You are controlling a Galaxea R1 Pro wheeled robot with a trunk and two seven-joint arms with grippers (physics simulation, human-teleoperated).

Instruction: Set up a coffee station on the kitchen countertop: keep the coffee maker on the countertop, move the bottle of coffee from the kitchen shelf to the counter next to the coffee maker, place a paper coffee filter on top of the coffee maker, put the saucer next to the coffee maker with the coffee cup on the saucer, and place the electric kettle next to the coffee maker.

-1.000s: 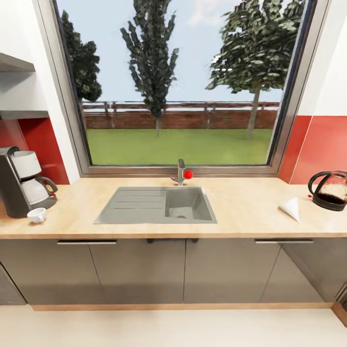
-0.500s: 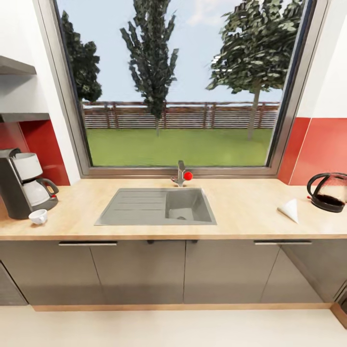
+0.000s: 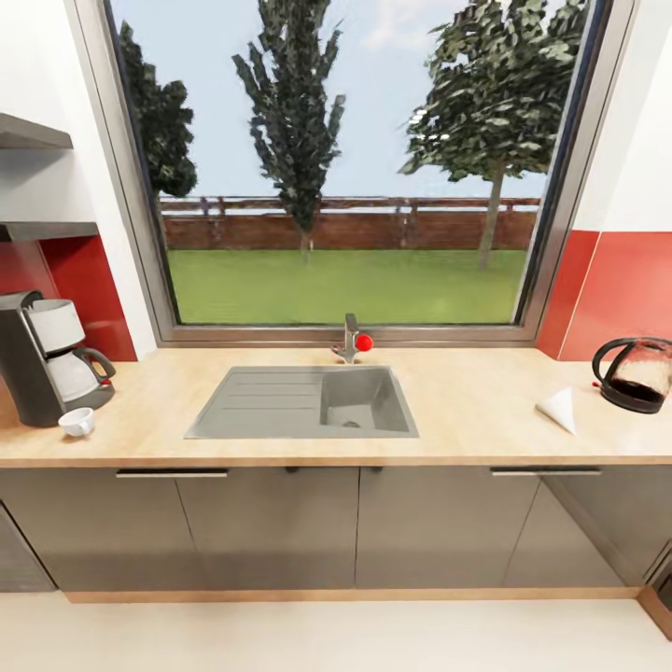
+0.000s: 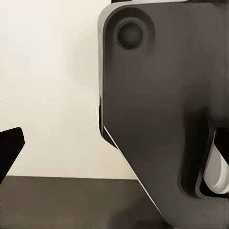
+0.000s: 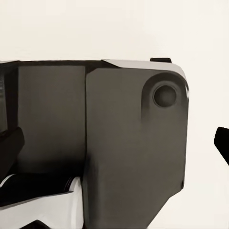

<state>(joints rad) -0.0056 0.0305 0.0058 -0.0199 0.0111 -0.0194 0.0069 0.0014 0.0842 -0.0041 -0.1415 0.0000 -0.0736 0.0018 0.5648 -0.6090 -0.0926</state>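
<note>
Kitchen countertop (image 3: 467, 411) ahead: coffee maker (image 3: 42, 355) and cup (image 3: 77, 422) far left, paper filter (image 3: 561, 408) and kettle (image 3: 639, 373) far right. We should roll squarely backward first; our grippers' state we cannot tell.

No readable text, labels, brand names, numbers or signs appear anywhere in these views. The coffee maker (image 3: 42, 357) at the left edge and the kettle (image 3: 637, 373) at the right edge both have plain, unmarked surfaces.
</note>
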